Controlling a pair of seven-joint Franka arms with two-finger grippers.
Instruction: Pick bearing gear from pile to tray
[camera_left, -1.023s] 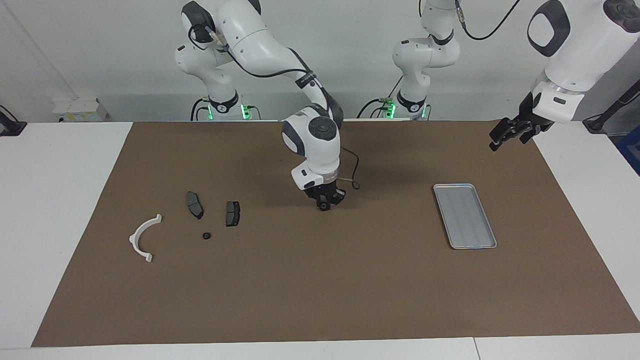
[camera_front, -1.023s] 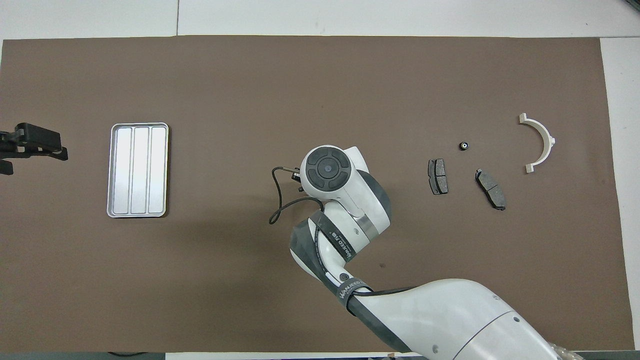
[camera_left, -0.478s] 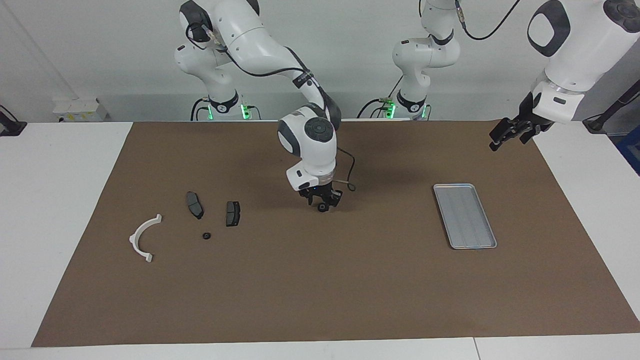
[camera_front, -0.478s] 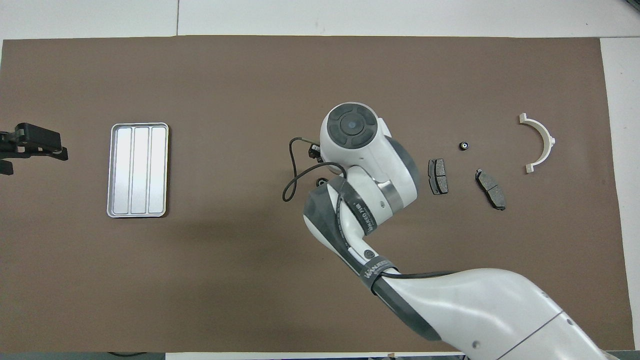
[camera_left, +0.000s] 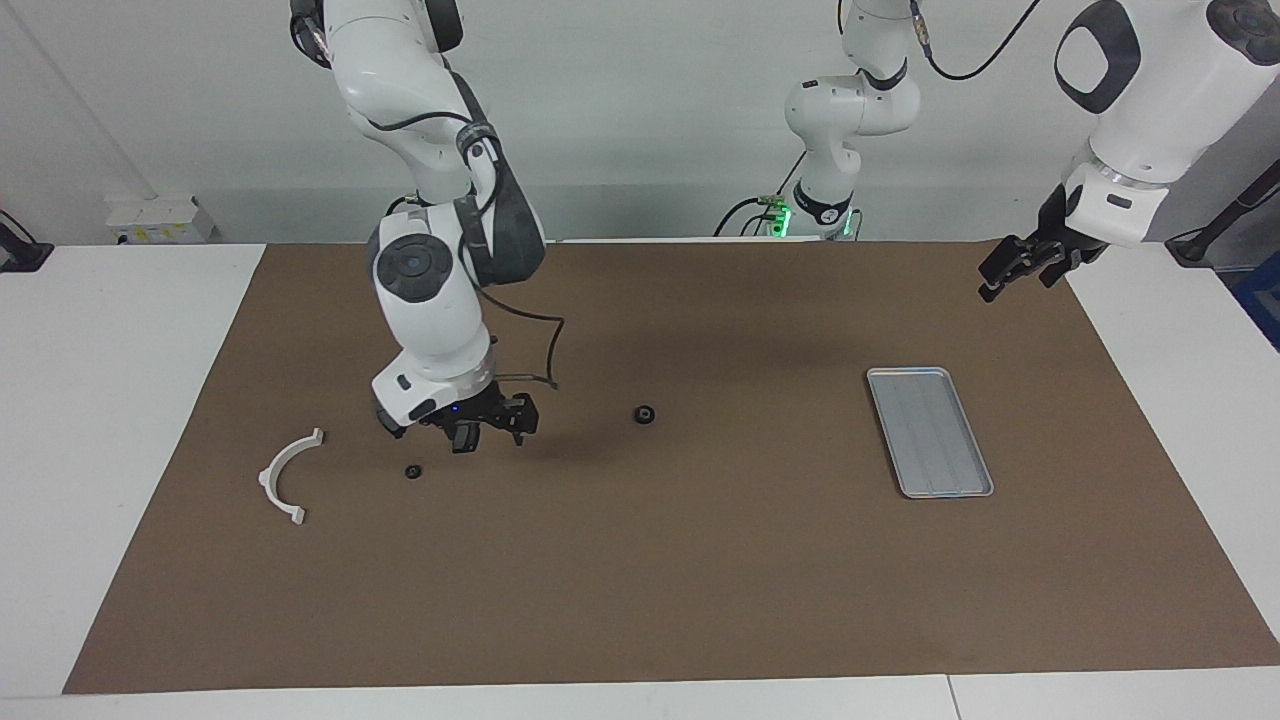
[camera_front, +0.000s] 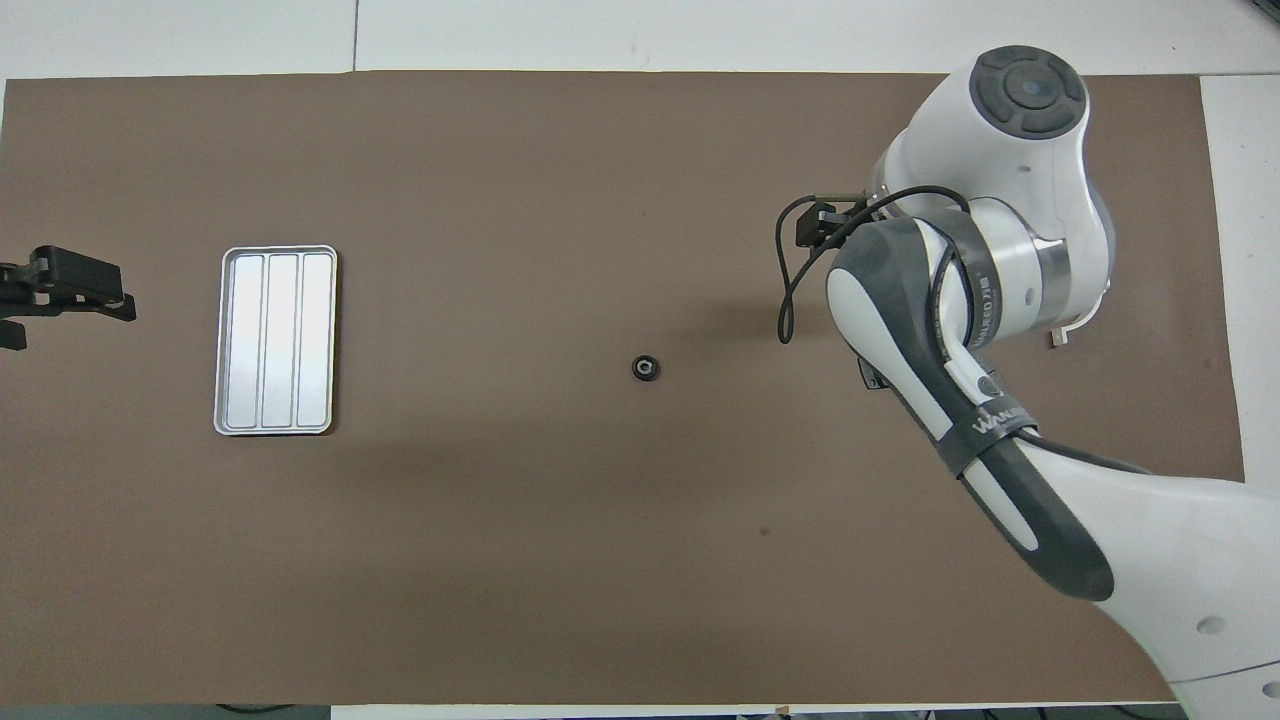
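My arms are glossy white shells with dark grey joint caps and bands. A black cable loops just above my right gripper's (camera_left: 487, 428) black fingers. "WANEED" lettering marks a grey strap; green lights glow at my bases.

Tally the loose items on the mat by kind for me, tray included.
Small black round pieces: 2
White curved bracket: 1
Dark brake pad: 1 showing, edge only, under the right arm; more may be hidden
Tray: 1
Total: 5 visible
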